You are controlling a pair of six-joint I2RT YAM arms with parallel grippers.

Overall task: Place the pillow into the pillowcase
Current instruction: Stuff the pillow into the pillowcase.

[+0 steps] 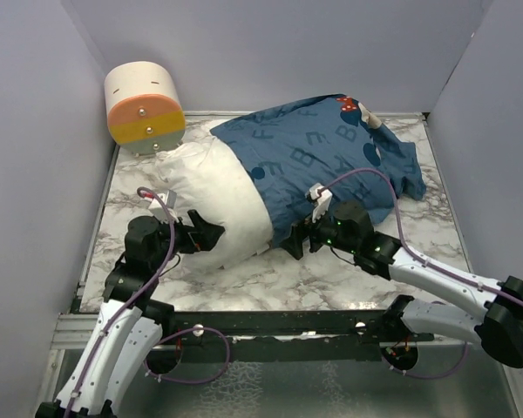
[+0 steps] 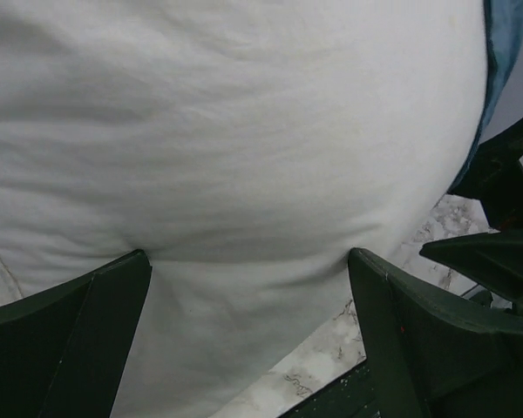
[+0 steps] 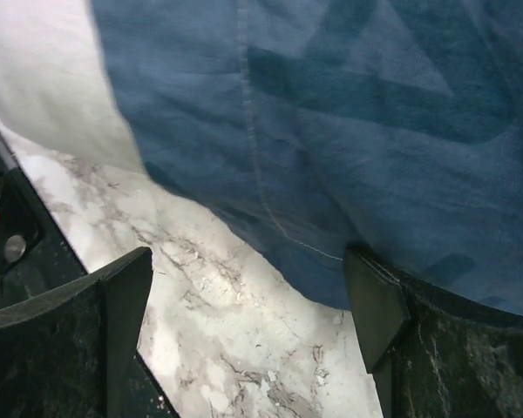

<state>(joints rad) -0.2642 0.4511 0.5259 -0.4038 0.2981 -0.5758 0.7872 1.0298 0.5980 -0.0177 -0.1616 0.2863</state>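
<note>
Where arms meet work, at near side of table: left gripper spread wide, jaws flanking bare end of pillow, clamping nothing. Right gripper likewise agape beside hem of pillowcase, holding nothing. Pillow roughly half sheathed, right half inside. Judged: pillow light, plump, yielding; pinch deep fold at exposed corner. Case thin, limp; grip hem seam.

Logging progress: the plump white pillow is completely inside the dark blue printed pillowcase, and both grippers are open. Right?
Not completely: the top view shows the plump white fabric pillow sticking partly out of the dark blue printed pillowcase. The left gripper and right gripper are open.
</note>
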